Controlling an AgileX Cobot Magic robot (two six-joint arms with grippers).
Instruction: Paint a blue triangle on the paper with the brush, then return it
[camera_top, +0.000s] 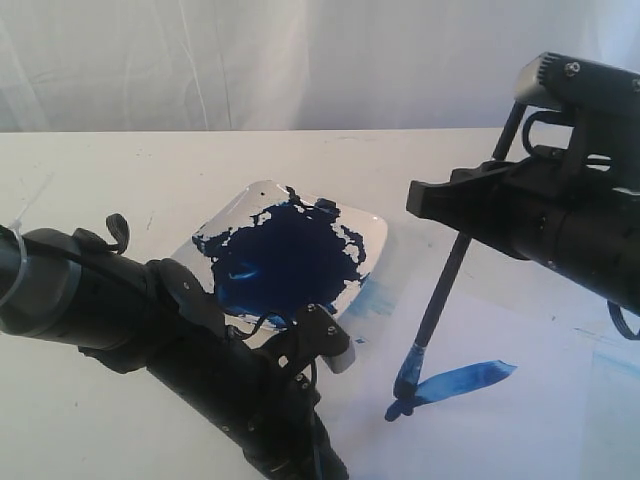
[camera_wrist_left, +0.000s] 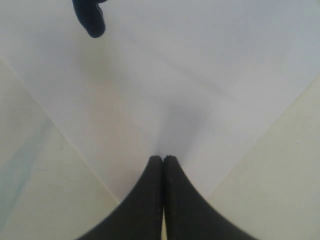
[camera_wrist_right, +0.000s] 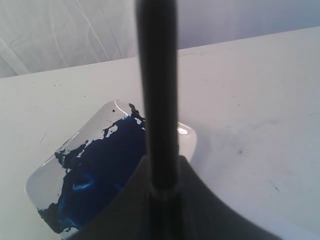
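Note:
My right gripper (camera_top: 462, 222) is shut on the brush (camera_top: 440, 300), whose black handle slants down to the paper (camera_top: 500, 430). The blue-stained bristle tip (camera_top: 402, 403) touches the sheet at the end of one thick blue stroke (camera_top: 470, 378); no triangle outline shows. In the right wrist view the handle (camera_wrist_right: 157, 100) stands between the shut fingers (camera_wrist_right: 195, 200). My left gripper (camera_wrist_left: 163, 159) is shut on nothing, its tips pressed on the paper (camera_wrist_left: 175, 75). The dark brush tip (camera_wrist_left: 90, 20) shows at that view's edge.
A white square dish (camera_top: 375, 235) full of dark blue paint (camera_top: 285, 255) sits mid-table, just behind my left arm (camera_top: 230, 380). A pale blue smear (camera_top: 375, 295) lies beside the dish. White cloth backs the table's far edge.

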